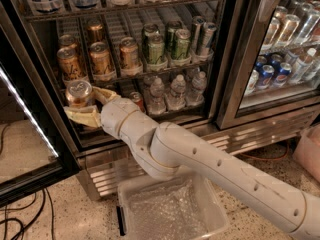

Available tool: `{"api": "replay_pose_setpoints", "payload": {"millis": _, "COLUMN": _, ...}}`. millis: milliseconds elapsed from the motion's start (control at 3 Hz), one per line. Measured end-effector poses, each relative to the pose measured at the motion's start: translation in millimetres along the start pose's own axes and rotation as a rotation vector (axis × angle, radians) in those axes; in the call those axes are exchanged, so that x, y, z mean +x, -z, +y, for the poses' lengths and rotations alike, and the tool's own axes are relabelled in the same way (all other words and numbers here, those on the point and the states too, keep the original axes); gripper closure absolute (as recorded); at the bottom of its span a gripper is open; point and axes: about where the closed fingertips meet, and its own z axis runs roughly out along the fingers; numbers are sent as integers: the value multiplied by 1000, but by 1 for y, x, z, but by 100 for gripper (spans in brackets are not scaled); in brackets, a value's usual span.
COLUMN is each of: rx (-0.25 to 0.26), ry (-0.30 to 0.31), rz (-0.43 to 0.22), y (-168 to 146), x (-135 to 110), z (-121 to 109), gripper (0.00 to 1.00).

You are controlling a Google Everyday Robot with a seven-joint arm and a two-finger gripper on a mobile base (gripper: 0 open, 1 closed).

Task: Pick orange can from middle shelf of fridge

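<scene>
Can: orange can (78, 93) tilted, below the middle shelf's (150, 73) left end, at the fridge's (227, 59) open left side.
Gripper: gripper (84, 104) fingers (85, 117) pinch the can, one either side.

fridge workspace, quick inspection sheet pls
surface: middle shelf, more orange cans and green cans in lanes
job's things: orange can held off the shelf, in front of the fridge
clutter: water bottles and a red can one shelf down
grippers: pincer shut on the orange can, low left of the middle shelf
cables: dark cables on floor, far left
surroundings: clear bin on floor under the arm; second glass door at right
</scene>
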Motion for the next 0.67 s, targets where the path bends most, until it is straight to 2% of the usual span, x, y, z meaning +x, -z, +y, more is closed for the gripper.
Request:
{"api": "replay_pose_setpoints", "payload": {"millis": 333, "rx": 34, "ry": -12, "rz": 64, "y": 37, "x": -3, "z": 7, "gripper": 100}}
{"api": "replay_pose_setpoints", "payload": {"millis": 667, "rx": 153, "ry": 33, "rz": 133, "y": 74, "x": -8, "z": 0, "gripper": 100}}
